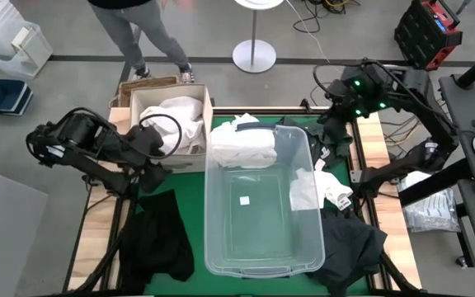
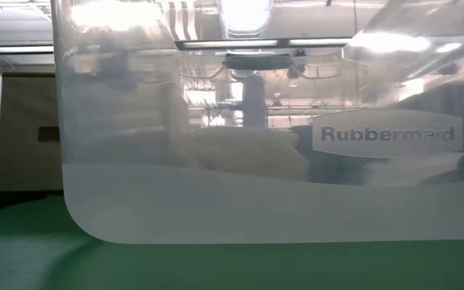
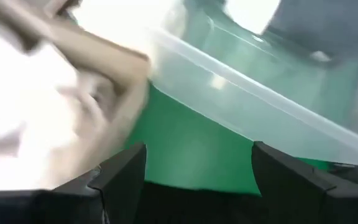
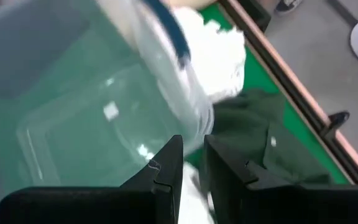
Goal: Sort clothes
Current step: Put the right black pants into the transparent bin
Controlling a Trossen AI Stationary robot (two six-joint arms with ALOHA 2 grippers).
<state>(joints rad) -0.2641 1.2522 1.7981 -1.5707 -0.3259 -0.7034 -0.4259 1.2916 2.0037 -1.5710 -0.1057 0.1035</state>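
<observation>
A white garment (image 1: 176, 120) lies in the beige cardboard box (image 1: 143, 91) at the far left. Another white garment (image 1: 242, 144) lies behind the far wall of the clear tub (image 1: 262, 266), and a third (image 1: 324, 188) lies by its right wall. A black garment (image 1: 159, 235) lies on the mat at the near left, a dark green one (image 1: 349, 243) at the far right. My left gripper (image 3: 197, 171) is open and empty beside the box. My right gripper (image 4: 192, 165) hovers over the tub's far right corner, its fingers almost together with nothing between them.
The green mat (image 1: 196, 186) shows between box and tub. A person's legs (image 1: 138, 37) stand behind the box beyond the table. A lamp base (image 1: 254, 56) stands on the floor behind. In the low view the tub's wall (image 2: 296, 193) fills the picture.
</observation>
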